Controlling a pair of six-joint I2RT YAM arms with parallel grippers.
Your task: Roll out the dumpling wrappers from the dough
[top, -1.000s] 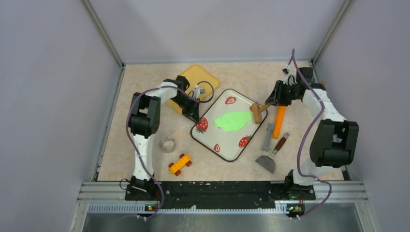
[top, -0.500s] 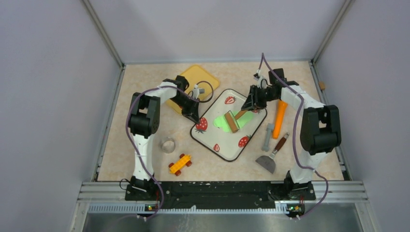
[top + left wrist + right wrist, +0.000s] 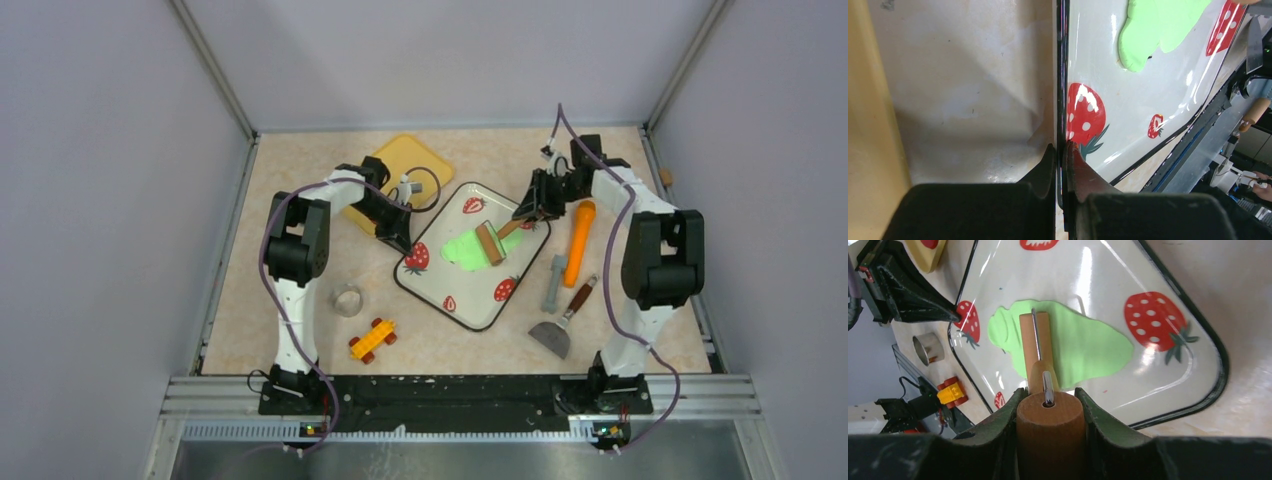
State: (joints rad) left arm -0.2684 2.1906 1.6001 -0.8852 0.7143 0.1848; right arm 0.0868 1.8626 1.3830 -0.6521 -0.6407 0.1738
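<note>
My left gripper stays pinched shut on the rim of the strawberry tray, steadying it as it did 1 second ago. The dough lies on that tray, ahead and to the right of this gripper, pressed into a thin ragged sheet.

The change is on my right. 1 second ago the roller hung at the tray's far-right edge. 0.5 seconds ago it sat across the dough. Now it has drawn back slightly toward my right gripper, which clamps the wooden handle, with the roller head still on the sheet. I judge this a back-and-forth rolling stroke, thinning the dough.

Counting: 1 dough sheet, 0 separate dumpling wrappers, 1 roller, 1 strawberry tray. On the surface are 1 yellow tray, 1 metal ring and 1 toy car near my left gripper. Beside my right gripper are 1 orange tool, 1 grey tool and 1 scraper.
</note>
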